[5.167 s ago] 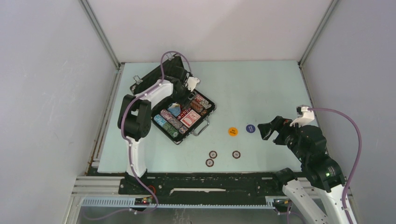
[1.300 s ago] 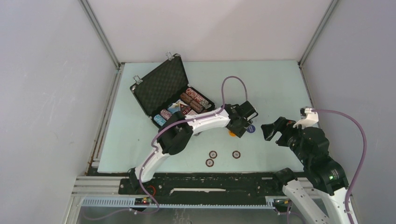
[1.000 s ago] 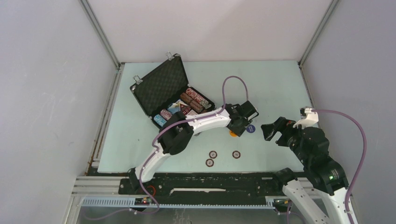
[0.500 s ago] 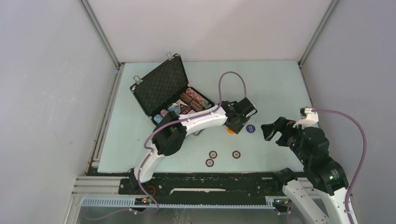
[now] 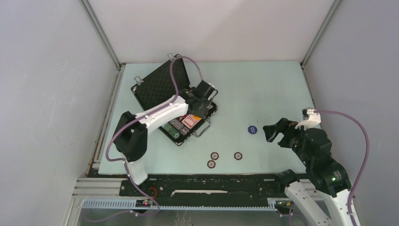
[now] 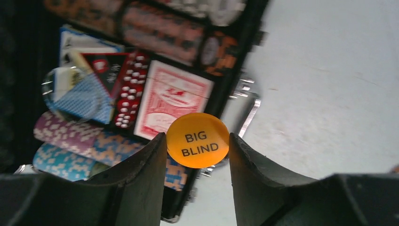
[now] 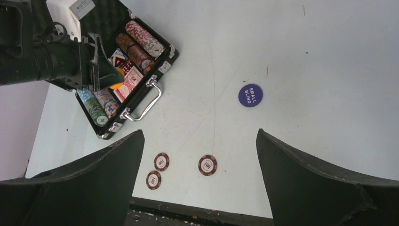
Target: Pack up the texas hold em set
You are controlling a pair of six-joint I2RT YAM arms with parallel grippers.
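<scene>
Left hand (image 6: 197, 141), half closed over the open black briefcase (image 5: 160, 87) at the counter's (image 5: 263, 89) left, pinches the orange BIG BLIND button (image 6: 198, 140) by its edges. It looks best to lower it past the front rim, beside the red card deck (image 6: 171, 99), before releasing. Right hand (image 5: 274, 132) gapes wide, empty.

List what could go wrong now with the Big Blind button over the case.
1. The Big Blind button, pinched by its rim in the left gripper, hangs over the inside of the briefcase near the red card deck; released here, it may land on the chip rows.
2. Dropped on the red card deck, it might sit proud and block the lid.
</scene>
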